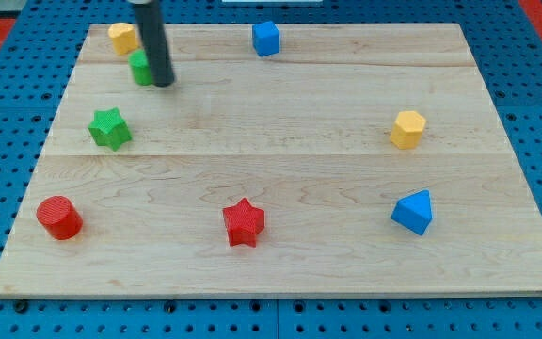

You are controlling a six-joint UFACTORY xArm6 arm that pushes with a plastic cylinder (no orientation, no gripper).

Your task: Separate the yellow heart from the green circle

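Observation:
The yellow heart lies at the board's top left corner. The green circle sits just below and to the right of it, very close or touching. My rod comes down from the view's top, and my tip rests at the green circle's right edge, partly hiding that block. The tip is to the lower right of the yellow heart.
A green star lies below the pair on the left. A red cylinder is at bottom left, a red star at bottom centre, a blue triangular block at lower right, a yellow hexagon at right, a blue cube at top centre.

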